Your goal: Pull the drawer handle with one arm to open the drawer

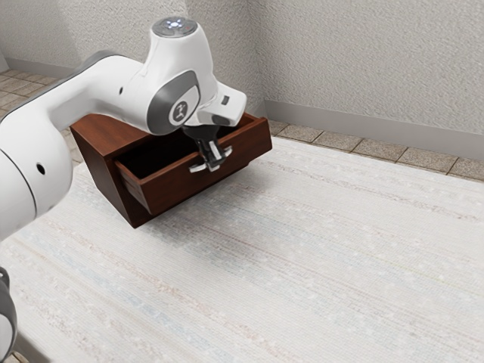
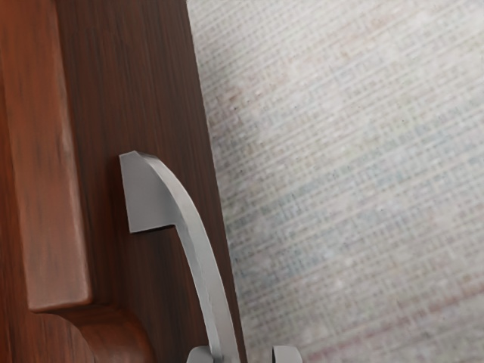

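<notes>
A dark red-brown wooden cabinet (image 1: 102, 140) stands on the floor, tilted, with its drawer (image 1: 178, 189) pulled well out, its dark inside showing. A silver curved handle (image 1: 198, 168) sits on the drawer front. My black gripper (image 1: 211, 156) hangs right at that handle, fingers straddling it. In the wrist view the handle (image 2: 172, 208) arcs down the drawer front (image 2: 144, 91) and passes between my fingertips (image 2: 287, 355); one tip lies against it, the other stands a little apart, so the gripper (image 2: 243, 354) is open.
A pale woven carpet (image 1: 318, 257) spreads across the floor in front of the drawer and toward the exterior view's right. A tiled strip (image 1: 393, 151) and a textured wall (image 1: 363, 60) run behind. My white arm (image 1: 91, 98) reaches over the cabinet.
</notes>
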You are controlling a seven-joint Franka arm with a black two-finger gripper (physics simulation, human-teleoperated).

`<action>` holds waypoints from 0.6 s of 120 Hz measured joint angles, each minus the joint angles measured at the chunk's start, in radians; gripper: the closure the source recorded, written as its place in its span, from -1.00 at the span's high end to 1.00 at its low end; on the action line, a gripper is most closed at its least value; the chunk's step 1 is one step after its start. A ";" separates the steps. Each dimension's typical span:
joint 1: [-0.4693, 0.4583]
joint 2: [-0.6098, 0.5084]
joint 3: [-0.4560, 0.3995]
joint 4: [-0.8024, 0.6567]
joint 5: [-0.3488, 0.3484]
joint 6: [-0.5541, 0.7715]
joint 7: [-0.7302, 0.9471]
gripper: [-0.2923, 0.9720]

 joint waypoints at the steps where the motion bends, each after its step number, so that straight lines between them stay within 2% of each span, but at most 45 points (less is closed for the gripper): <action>1: 0.000 -0.001 0.000 -0.002 0.000 0.000 0.000 -0.54; 72: -0.031 -0.039 0.002 -0.052 0.002 0.002 -0.022 -0.62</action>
